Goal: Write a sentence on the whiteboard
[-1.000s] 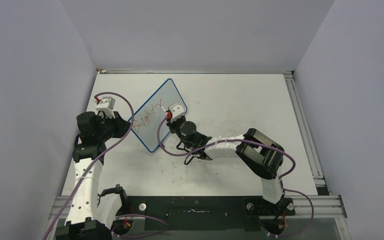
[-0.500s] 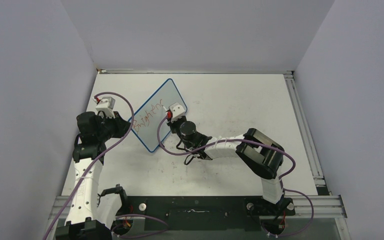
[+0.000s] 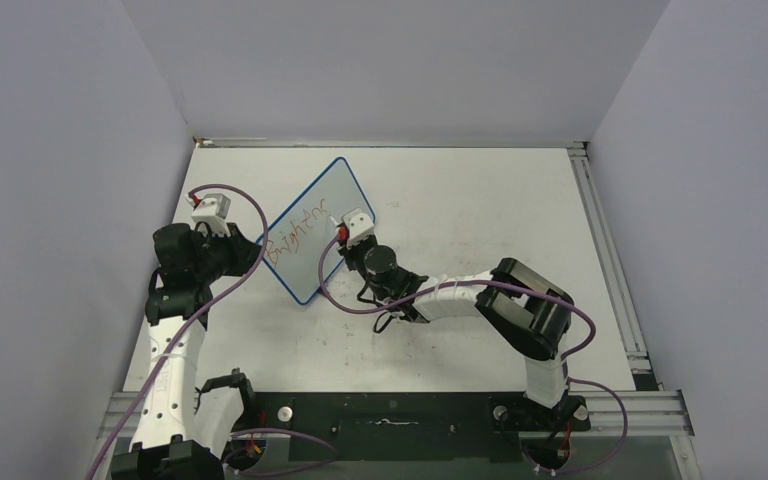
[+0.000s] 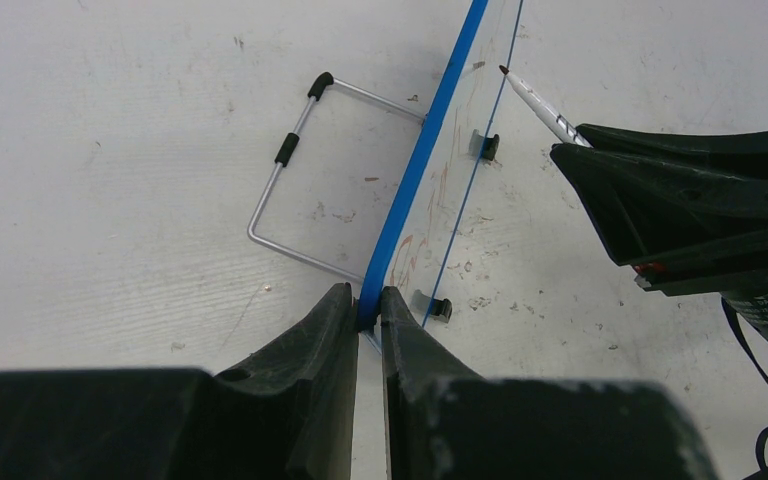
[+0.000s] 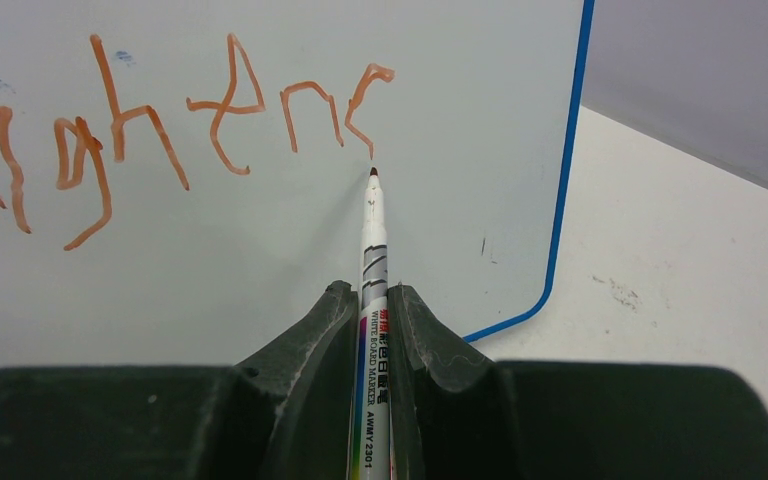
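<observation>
Right wrist: right pincer [image 5: 373,292] clamps marker [image 5: 372,240], tip near sentence [image 5: 225,105].

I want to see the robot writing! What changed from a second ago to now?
The right gripper, shut on the marker, slid a little to the right in the top view, beside the whiteboard. The left gripper stays clamped on the whiteboard's blue edge, the whiteboard has not moved, and the sentence shows no new letter.
</observation>
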You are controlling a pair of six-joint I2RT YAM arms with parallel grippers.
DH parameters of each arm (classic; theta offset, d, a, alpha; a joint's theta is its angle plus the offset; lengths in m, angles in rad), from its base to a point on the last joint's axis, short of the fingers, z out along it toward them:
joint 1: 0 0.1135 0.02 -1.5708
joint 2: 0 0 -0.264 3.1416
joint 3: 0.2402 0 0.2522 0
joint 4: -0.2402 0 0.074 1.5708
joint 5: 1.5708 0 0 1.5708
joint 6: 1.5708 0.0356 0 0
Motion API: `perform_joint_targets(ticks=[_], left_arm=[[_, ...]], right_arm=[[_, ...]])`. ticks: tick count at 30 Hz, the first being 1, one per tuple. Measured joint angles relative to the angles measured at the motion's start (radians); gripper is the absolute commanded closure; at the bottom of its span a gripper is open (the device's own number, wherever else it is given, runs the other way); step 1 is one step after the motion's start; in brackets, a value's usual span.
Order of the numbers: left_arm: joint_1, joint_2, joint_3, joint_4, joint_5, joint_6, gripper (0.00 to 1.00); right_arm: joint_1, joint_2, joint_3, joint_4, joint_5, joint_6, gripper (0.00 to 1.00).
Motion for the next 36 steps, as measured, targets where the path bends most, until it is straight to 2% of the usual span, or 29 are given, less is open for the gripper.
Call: perform_joint_targets(ticks=[36], left_arm=[[0.000,0.000,0.000,0.000,0.000,0.000,1.00]], right_arm=[[0.000,0.002,0.066,0.013,-0.024,-0.024,0.95]])
